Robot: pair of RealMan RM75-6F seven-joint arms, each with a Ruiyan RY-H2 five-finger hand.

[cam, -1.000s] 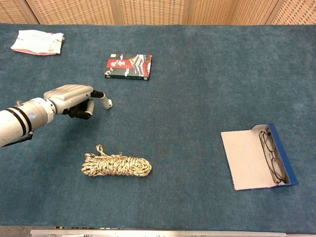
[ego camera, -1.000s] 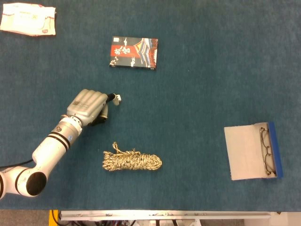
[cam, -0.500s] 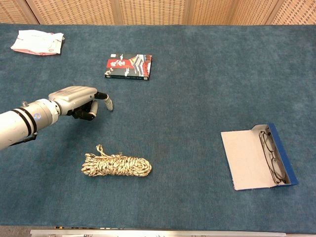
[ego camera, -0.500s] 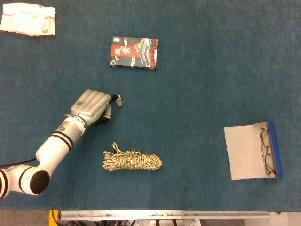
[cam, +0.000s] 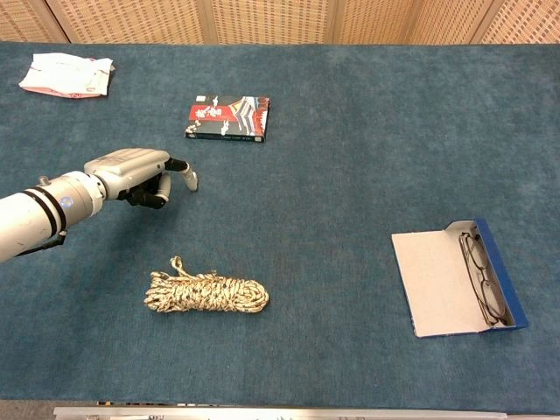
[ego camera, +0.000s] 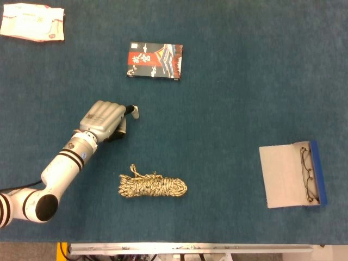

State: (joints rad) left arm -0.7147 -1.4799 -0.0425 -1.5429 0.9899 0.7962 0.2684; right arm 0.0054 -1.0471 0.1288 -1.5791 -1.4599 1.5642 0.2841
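The left hand [ego camera: 104, 120] hangs over the left half of the bench [ego camera: 234, 109], its fingers curled in under the palm with one finger poking out toward the right; nothing can be seen in its grasp, so it reads as closed on nothing. The chest view shows it clear of the cloth, hovering rather than resting. The things nearest it are the rope [ego camera: 153, 186] — a tan, speckled coil lying flat toward the near edge, well apart from the hand — and the box [ego camera: 155, 61], a flat dark rectangle with red panels toward the far edge. Of the two, the box seems slightly closer to the fingertip, though neither is touched.

The box's printed face is turned up, which is why its artwork shows: white characters on black and red (too small to read, likely East Asian script). No brand can be made out.

In the far left corner lies a crumpled white packet [ego camera: 31, 22] with reddish print, also illegible. Toward the right edge sits an open glasses case [ego camera: 283, 176], its grey lid folded out flat and its blue tray holding a pair of glasses [ego camera: 308, 175] lying lengthwise, so that they stay put within the rim.

The right hand shows in neither view.
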